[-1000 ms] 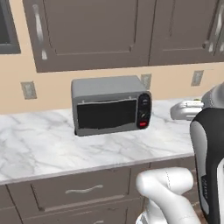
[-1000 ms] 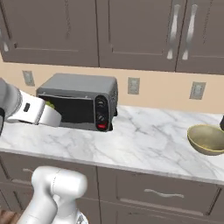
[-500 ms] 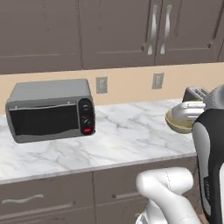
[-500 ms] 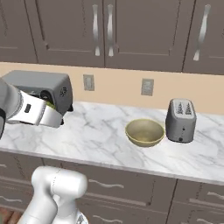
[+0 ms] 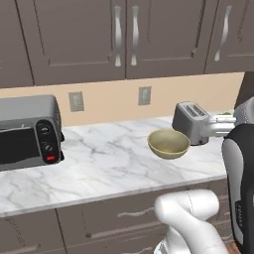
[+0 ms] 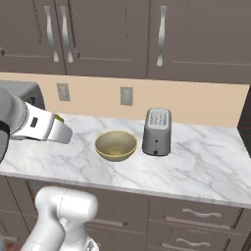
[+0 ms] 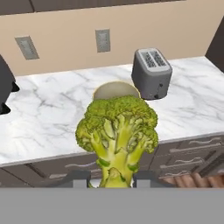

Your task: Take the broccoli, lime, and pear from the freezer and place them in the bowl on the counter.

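Closest to me, in the hand view, my gripper (image 7: 110,180) has its two dark finger tips pressed against the pale stalk of the broccoli (image 7: 117,133), pinching it between them. The green head stands upright above the fingers, well short of the worktop and in the air, not resting on anything.

Beyond the broccoli lies the counter (image 7: 52,118), white marble with grey veins, over dark brown drawers (image 7: 188,148). On it sits the bowl (image 7: 114,89), pale olive-tan and round; the broccoli head covers its near side in this view. In the right base view I see the bowl (image 6: 115,145) near the middle of the counter (image 6: 196,166), with nothing visible inside it. The white forearm ends to its left, above the counter, and a speck of green shows at its tip (image 6: 58,118).

Just to the right of the bowl stands a silver toaster (image 6: 157,131), close by but apart from it. In the left base view a grey toaster oven (image 5: 27,131) sits at the far left of the counter, well apart from the bowl (image 5: 168,144).

Farthest back, a tan wall carries two outlets (image 5: 144,95), and dark brown wall cabinets (image 5: 124,37) hang above.
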Robot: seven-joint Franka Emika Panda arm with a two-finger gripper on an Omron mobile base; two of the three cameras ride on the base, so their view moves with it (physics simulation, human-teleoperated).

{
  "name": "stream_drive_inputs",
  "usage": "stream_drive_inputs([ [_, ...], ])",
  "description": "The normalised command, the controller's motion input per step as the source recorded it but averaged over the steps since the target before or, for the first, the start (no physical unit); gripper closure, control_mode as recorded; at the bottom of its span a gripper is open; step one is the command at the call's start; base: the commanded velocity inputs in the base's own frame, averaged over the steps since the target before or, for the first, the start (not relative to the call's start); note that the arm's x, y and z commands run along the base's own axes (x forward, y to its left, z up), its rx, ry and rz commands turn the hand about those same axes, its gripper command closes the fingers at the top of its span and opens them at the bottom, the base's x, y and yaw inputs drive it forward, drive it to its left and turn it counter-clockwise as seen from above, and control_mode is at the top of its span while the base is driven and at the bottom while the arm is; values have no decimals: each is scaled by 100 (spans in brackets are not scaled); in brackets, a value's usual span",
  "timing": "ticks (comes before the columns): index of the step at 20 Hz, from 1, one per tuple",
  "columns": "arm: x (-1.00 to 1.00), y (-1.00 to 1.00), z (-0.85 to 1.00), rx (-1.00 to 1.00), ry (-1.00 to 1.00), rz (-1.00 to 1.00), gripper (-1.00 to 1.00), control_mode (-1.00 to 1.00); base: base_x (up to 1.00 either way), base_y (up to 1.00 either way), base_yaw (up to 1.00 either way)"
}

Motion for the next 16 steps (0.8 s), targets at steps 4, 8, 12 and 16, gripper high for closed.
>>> stream_drive_inputs([
  [4,0,0,0,0,0,0,100,100,66,-8,-2],
  [8,0,0,0,0,0,0,100,100,59,-5,0],
  [12,0,0,0,0,0,0,100,100,20,-8,0],
  [16,10,-4,0,0,0,1,100,-100,0,0,0],
])
